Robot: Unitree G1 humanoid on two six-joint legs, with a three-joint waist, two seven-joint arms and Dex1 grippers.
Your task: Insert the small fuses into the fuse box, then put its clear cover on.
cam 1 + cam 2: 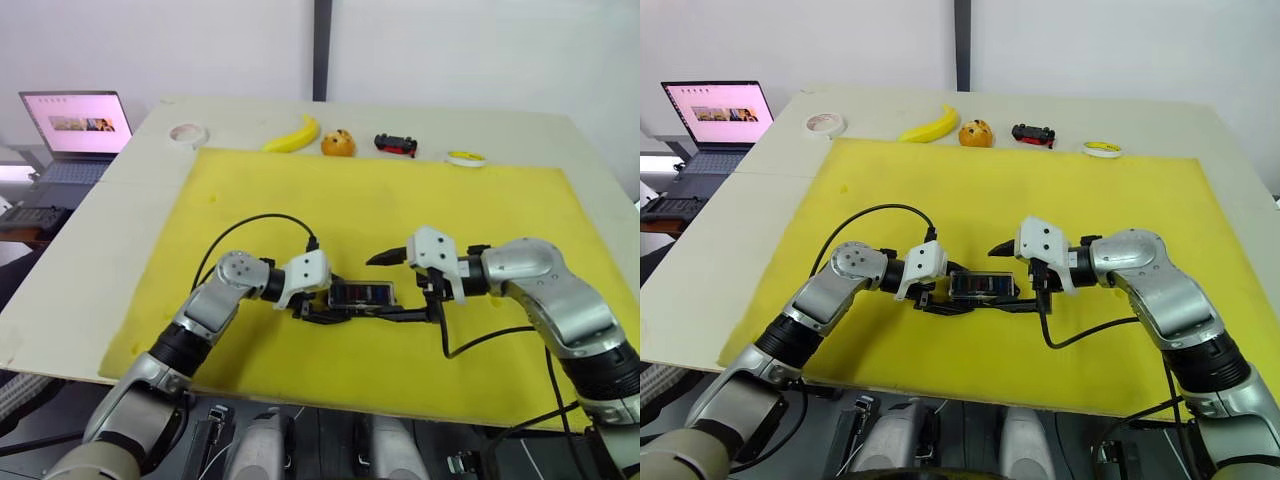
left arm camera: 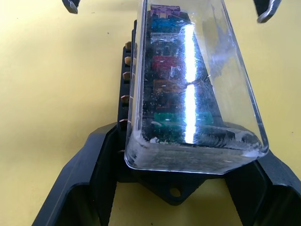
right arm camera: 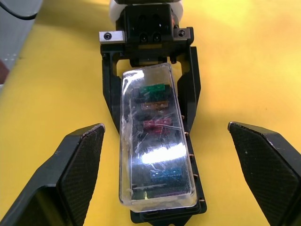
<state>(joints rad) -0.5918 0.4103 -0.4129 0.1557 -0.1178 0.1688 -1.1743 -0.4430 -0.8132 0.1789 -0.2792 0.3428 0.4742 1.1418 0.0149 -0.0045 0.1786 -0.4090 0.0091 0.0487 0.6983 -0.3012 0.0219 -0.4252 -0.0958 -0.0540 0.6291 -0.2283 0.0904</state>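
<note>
the fuse box (image 3: 157, 155) lay on the yellow mat (image 1: 300, 190) between the two grippers, the small fuses (image 3: 154, 88) seated in their slots under the clear cover (image 2: 195, 84), which sat on top, slightly askew. the left gripper (image 3: 149, 101) had its jaws closed against the box's sides at its own end. the right gripper (image 3: 174, 155) stood with jaws wide apart, straddling the opposite end without touching. judging by the skew, the step wanted a steady hold from the left while the right pressed the cover down evenly until square.
</note>
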